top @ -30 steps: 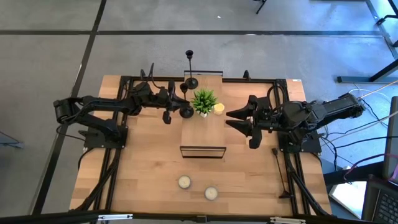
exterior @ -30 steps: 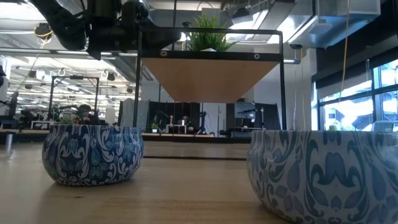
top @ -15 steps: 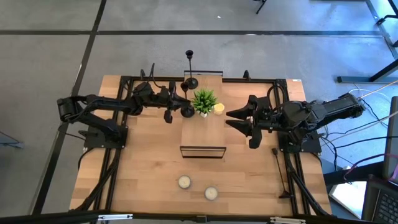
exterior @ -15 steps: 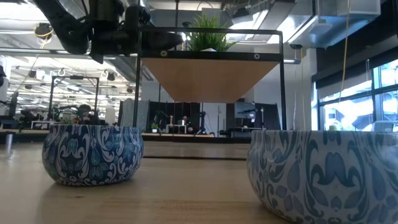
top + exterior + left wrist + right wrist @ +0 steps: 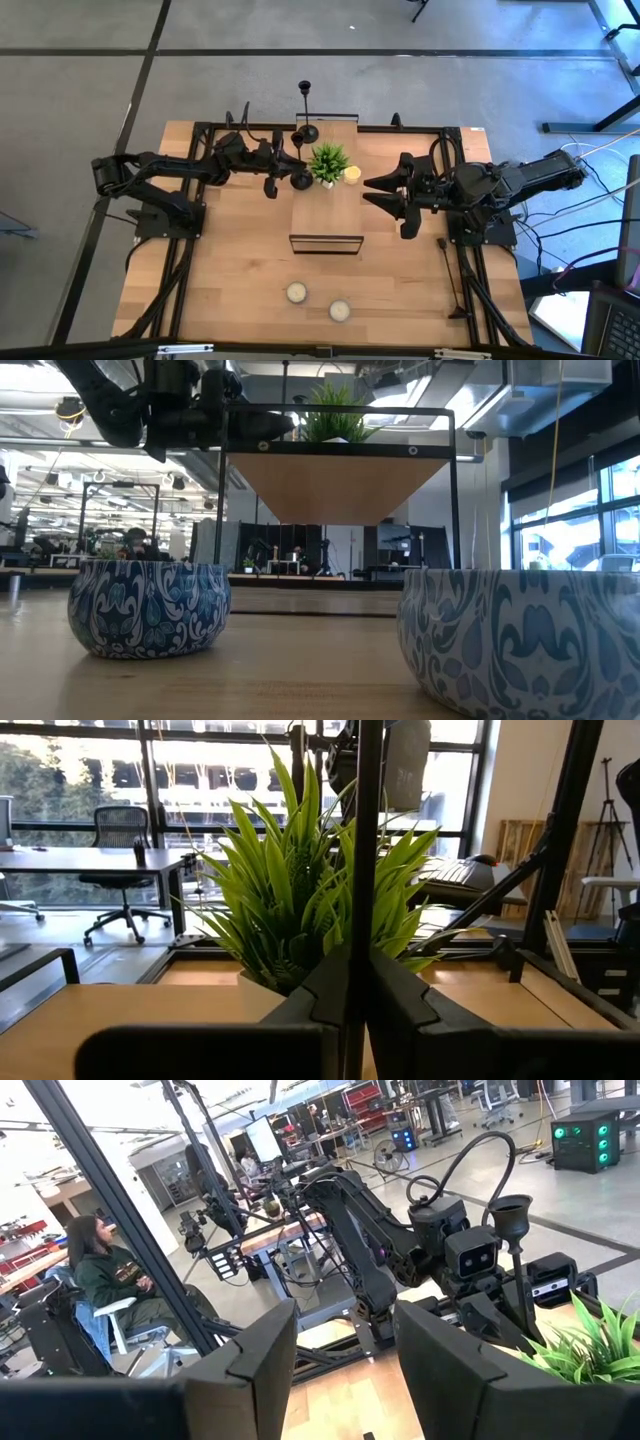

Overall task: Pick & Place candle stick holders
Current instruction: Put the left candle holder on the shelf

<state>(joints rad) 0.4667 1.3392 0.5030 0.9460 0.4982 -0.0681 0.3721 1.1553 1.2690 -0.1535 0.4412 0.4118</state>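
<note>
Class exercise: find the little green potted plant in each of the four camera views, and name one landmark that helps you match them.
High view: the potted plant stands near the raised wooden shelf's centre.
Low view: it shows at top centre, on the shelf.
Left wrist view: it fills the middle, behind a thin black rod.
Right wrist view: only its leaves show, at the lower right corner.
Shared landmark: the black-framed shelf.

Pale wood grain, matt and smooth, on the table (image 5: 230, 290) and raised shelf (image 5: 325, 212). Thin black metal for the shelf frame (image 5: 452, 490) and candle stick holder (image 5: 365, 850). Glossy blue-patterned finish on the bowls (image 5: 150, 606).
</note>
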